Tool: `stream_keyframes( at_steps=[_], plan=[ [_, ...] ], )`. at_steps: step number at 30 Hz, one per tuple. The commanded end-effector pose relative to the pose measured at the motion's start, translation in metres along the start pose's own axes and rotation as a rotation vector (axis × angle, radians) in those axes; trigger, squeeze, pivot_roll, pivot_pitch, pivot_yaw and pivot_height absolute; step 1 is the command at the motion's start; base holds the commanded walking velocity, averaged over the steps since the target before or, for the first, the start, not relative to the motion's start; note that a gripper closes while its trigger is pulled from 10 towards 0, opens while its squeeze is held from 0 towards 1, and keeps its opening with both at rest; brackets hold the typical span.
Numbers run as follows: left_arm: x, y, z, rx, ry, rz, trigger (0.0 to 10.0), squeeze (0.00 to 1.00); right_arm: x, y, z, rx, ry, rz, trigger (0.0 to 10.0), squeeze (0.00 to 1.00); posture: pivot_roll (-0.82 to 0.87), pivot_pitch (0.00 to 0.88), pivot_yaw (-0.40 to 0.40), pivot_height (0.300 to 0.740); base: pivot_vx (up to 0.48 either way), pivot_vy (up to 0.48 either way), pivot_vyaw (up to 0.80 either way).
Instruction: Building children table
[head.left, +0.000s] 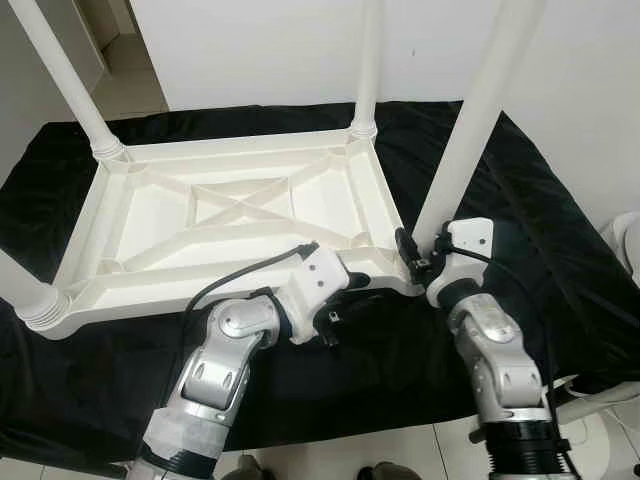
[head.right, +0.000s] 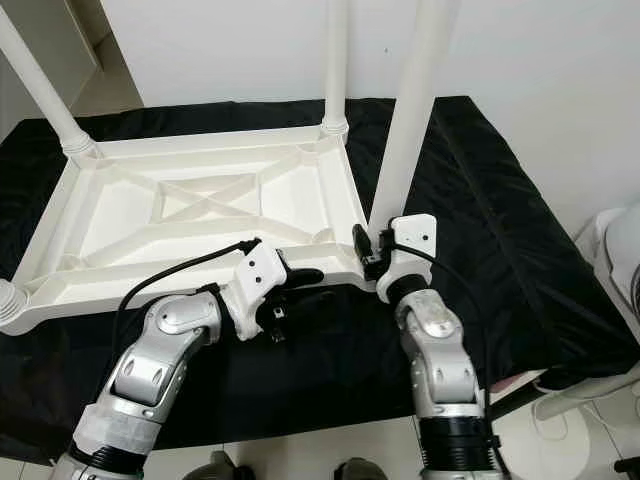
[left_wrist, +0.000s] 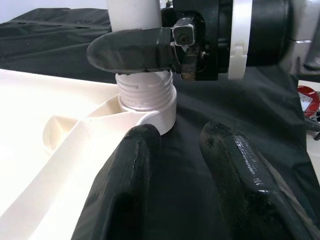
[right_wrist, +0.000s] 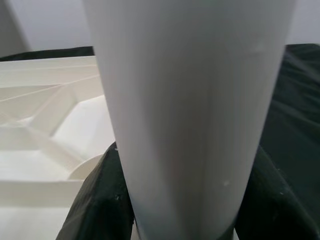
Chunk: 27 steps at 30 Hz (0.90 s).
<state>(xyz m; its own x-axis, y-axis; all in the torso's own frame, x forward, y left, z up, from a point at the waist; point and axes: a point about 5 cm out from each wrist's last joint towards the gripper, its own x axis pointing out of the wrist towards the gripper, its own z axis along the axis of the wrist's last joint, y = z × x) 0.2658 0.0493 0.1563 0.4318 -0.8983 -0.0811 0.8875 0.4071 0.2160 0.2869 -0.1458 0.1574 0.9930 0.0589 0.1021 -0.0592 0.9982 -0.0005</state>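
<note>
Table: white plastic top (head.left: 240, 215) lies upside down on a black cloth (head.left: 520, 230) over the worktop, ribbed underside up, near edge toward the robot.
Legs: three legs stand in their corner sockets; the fourth leg (head.left: 470, 130), at the near right corner, sits in its socket (left_wrist: 147, 102) with screw threads showing above the collar, so it looks not fully screwed home.
Handling: moulded plastic, judged light and stiff but smooth; the leg is round and tapered, likely to slip in a loose grip. Best held low, just above the threads, where turning force carries straight into the socket.
Right gripper (head.left: 425, 262): fingers (left_wrist: 132, 50) clamped around the base of the fourth leg, one on either side; forearm rises steeply from below, wrist level with the table edge.
Left gripper (head.left: 340, 300): fingers (left_wrist: 125, 190) spread and holding nothing, pointing at the same corner, just beside the top's near rim; elbow bent, forearm angled across toward the right.
Surroundings: white wall behind; tiled floor below the worktop's front edge.
</note>
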Motion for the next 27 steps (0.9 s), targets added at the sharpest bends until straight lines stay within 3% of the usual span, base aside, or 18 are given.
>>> stream_keyframes(
  at_steps=[1, 3, 5, 9, 10, 19, 20, 23, 26, 27],
  plan=[
    [-0.001, 0.003, -0.003, -0.012, 0.006, 0.091, 10.0, 0.0, -0.004, 0.001, -0.007, 0.012, 0.04, -0.07, 10.0, 0.0, -0.15, 0.046, 0.053, 0.74, 0.0, 0.0, 0.0],
    [0.0, 0.003, -0.003, -0.01, 0.005, 0.09, 10.0, 0.0, -0.005, 0.017, -0.006, 0.051, 0.041, -0.111, 10.0, 0.0, -0.15, 0.042, 0.054, 0.74, 0.0, 0.0, 0.0],
    [0.001, 0.003, -0.002, -0.012, -0.002, 0.089, 10.0, 0.0, -0.005, 0.027, -0.003, 0.057, 0.031, -0.062, 10.0, 0.0, -0.15, 0.04, 0.054, 0.74, 0.0, 0.0, 0.0],
    [0.003, 0.001, -0.002, -0.013, -0.005, 0.085, 10.0, 0.0, -0.006, 0.022, -0.002, 0.071, 0.031, -0.07, 10.0, 0.0, -0.16, 0.035, 0.055, 0.74, 0.0, 0.0, 0.0],
    [0.003, 0.001, -0.002, -0.011, -0.005, 0.08, 10.0, 0.0, -0.006, 0.019, -0.001, 0.091, 0.022, -0.053, 10.0, 1.0, -0.16, 0.031, 0.051, 0.74, 0.0, 0.0, 0.0],
    [0.004, 0.0, -0.002, -0.012, -0.008, 0.078, 10.0, 0.0, -0.009, 0.013, 0.003, 0.063, 0.003, 0.005, 10.0, 1.0, -0.16, 0.026, 0.048, 0.74, 0.0, 0.0, 0.0],
    [0.003, 0.0, -0.002, -0.014, -0.007, 0.079, 10.0, 0.0, -0.01, 0.009, 0.001, 0.072, 0.013, 0.025, 10.0, 0.0, -0.16, 0.026, 0.048, 0.74, 0.0, 0.0, 0.0],
    [0.002, 0.0, -0.003, -0.016, -0.006, 0.079, 10.0, 0.0, -0.011, -0.001, 0.001, 0.043, 0.011, 0.093, 10.0, 0.0, -0.16, 0.026, 0.046, 0.74, 0.0, 0.0, 0.0],
    [0.0, 0.0, -0.005, -0.015, 0.001, 0.07, 10.0, 0.0, -0.011, -0.013, -0.002, -0.023, 0.024, 0.271, 10.0, 0.0, -0.16, 0.02, 0.046, 0.74, 0.0, 0.0, 0.0],
    [0.0, 0.0, -0.005, -0.015, 0.001, 0.07, 10.0, 0.0, -0.011, -0.013, -0.002, -0.023, 0.024, 0.271, 10.0, 0.0, -0.16, 0.02, 0.046, 0.74, 0.0, 0.0, 0.0]
  ],
)
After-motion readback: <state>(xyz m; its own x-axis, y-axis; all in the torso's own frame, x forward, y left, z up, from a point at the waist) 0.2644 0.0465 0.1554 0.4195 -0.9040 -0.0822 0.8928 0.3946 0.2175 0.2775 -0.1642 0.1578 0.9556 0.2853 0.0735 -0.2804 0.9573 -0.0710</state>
